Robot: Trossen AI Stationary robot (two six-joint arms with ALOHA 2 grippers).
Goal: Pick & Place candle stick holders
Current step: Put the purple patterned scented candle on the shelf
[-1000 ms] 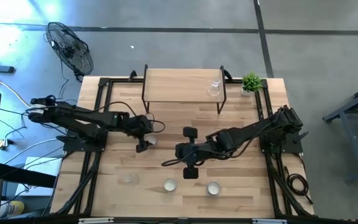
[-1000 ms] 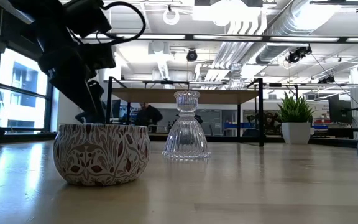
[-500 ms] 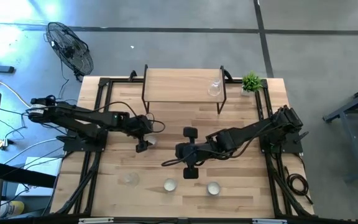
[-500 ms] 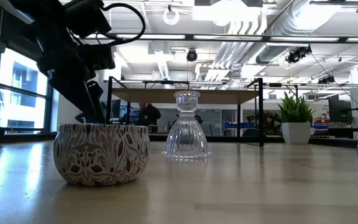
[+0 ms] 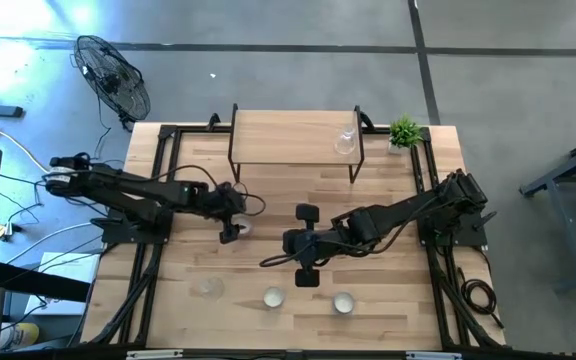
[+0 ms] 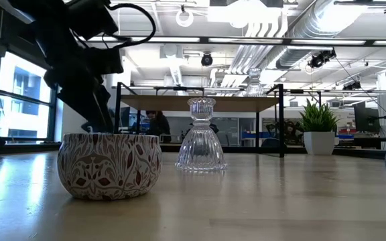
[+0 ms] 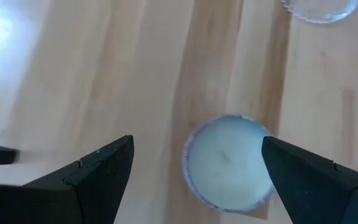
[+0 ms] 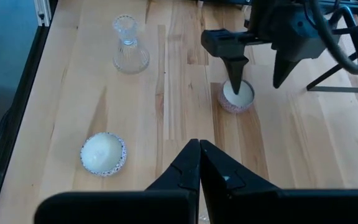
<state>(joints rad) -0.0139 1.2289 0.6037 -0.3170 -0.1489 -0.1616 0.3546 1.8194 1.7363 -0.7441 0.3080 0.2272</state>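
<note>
- left claw [image 7: 194,168]: over the left-centre of the table [image 5: 388,200], pointing down, fingers wide apart and empty; nothing held.
- tealight cup [image 7: 227,162]: short, round, white centre; stands on the table directly below the left claw, between its two fingers but closer to one than the other, as the left wrist view shows. the right wrist view shows one finger at the cup's near rim [image 8: 237,97] and the other well out to the side.
- step in hand (judged): settling over this cup to grip it. to do it well, shift sideways until the cup sits midway in the gap, go down until the fingertips are below the rim, then close gently; an off-centre close would likely push the cup across the wood or tip it.
- right claw [image 8: 199,163]: near mid-table, fingers pressed together, holding nothing; waiting.
- glass holder [image 8: 130,53]: clear, stemmed, upright, near the front-left of the table, well apart from both claws.
- second tealight cup [image 8: 103,152]: near the front edge; a third tealight cup [image 5: 343,302] stands beside it.
- glass holder on shelf [image 5: 345,141]: at the right end of the raised shelf [image 5: 278,135] at the back.
</note>
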